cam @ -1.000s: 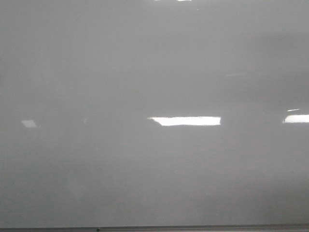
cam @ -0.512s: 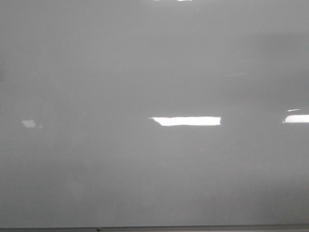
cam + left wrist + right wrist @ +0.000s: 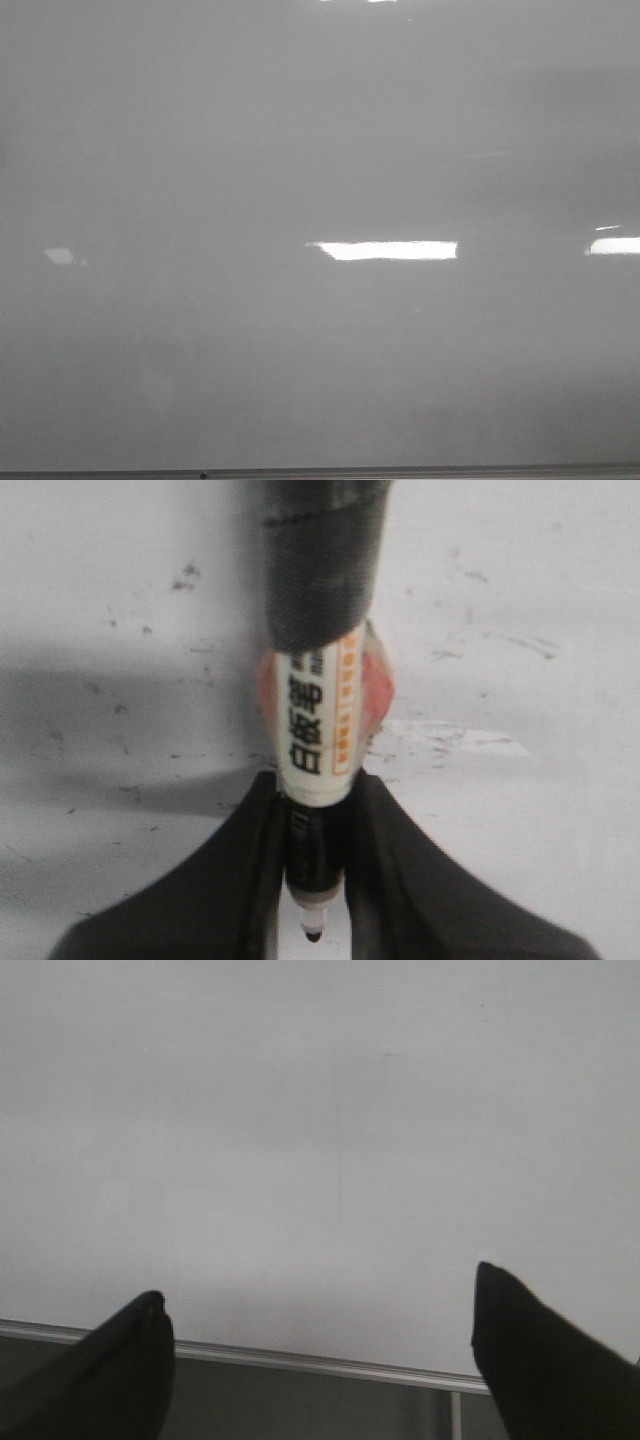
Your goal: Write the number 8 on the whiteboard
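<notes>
glossy grey surface of the whiteboard [image 3: 300, 150] fills the front view, with bright rectangular light reflections [image 3: 385, 250] on it and a thin metal edge [image 3: 400, 470] along the bottom. no drawn number 8 is visible in any view; the task appears not yet started.

left end effector [image 3: 313, 880] is pinched on a marker [image 3: 318, 740], bare tip pointing out between the fingers [image 3: 230, 880]. right end effector [image 3: 315, 1350] is spread wide and holds nothing.

risks, as judged: the marker sits in a narrow pinch and could twist or slide back under pressing force, leaving broken or faint strokes; too little pressure gives gaps in the loops; glare could mask thin lines from the front camera.

view differences: only the left wrist view shows the marker, its printed label, and scattered dark specks on the board. only the right wrist view shows the idle fingers and the board's lower frame close by. the front view shows neither arm.
</notes>
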Motion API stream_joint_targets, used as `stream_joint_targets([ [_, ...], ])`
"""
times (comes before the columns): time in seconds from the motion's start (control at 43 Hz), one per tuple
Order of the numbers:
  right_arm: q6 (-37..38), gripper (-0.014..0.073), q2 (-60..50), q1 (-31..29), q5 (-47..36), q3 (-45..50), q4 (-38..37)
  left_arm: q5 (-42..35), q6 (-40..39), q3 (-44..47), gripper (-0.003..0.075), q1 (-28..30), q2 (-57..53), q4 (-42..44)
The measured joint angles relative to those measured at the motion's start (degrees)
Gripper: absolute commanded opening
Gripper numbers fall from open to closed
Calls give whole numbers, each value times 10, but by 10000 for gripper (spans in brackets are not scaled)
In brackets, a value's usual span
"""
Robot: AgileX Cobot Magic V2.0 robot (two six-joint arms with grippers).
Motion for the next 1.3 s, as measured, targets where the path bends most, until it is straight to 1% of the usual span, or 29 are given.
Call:
stream_joint_targets([
  [0.07,0,624,0,0,0,0,0,9,0,0,-14,0,-12,10],
  [0.163,0,624,0,0,3,0,0,46,0,-9,-14,-5,-33,37],
  [0.256,0,624,0,0,12,-11,0,105,9,-33,-14,-23,-53,66],
  [0.349,-1,624,0,0,24,-26,0,177,42,-67,-14,-51,-64,73],
  [0.442,-1,624,3,0,36,-39,0,242,88,-99,-14,-84,-65,73],
  [0.535,-1,624,14,0,49,-52,0,303,157,-123,-14,-125,-65,64],
  [0.674,-8,624,44,2,74,-67,0,360,266,-135,-14,-186,-65,11],
  [0.721,-14,624,53,6,82,-73,3,372,291,-135,-14,-207,-65,-10],
  [0.814,-45,624,77,22,100,-90,23,389,342,-137,-14,-253,-65,-43],
  [0.93,-107,624,112,56,120,-113,56,394,374,-137,-14,-311,-65,-58],
  [1.116,-211,624,171,109,154,-142,121,395,387,-141,-14,-389,-65,-62],
  [1.302,-340,624,222,162,182,-164,178,407,389,-163,-13,-438,-59,-62],
])
